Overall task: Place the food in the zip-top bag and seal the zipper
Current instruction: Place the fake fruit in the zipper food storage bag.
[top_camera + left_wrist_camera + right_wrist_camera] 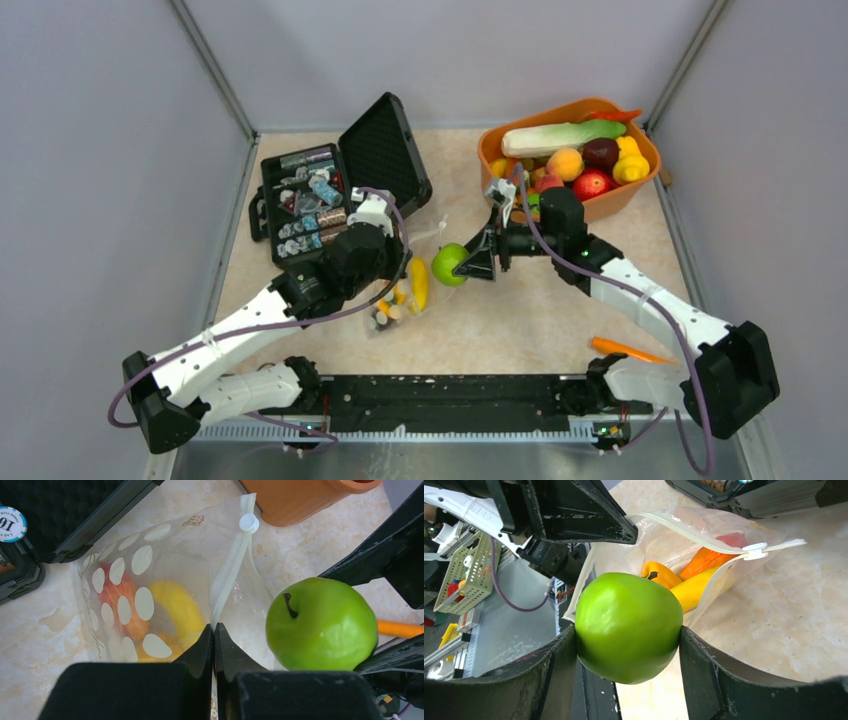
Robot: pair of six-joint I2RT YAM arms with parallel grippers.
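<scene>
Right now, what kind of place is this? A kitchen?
Probably a robot test lab, not a kitchen: plain grey panels wall in the table, two robot arms are mounted at its edge, and the fruit in the orange tub looks plastic.

L arm [235, 335] starts at the near edge, low and left of the zip-top bag [165, 550], and goes up and right to it. Its wrist bends down over the bag. L gripper [214, 630] has both fingers pressed tight together, w/ the bag's top edge pinched between the tips. R arm [650, 300] starts low and right of the bag, goes up and left, then bends at the elbow so the last part points at the bag. R gripper [626, 635] has fingers spread wide, one on each side of a green apple [629, 615], squeezing it just right of the bag's mouth.
</scene>
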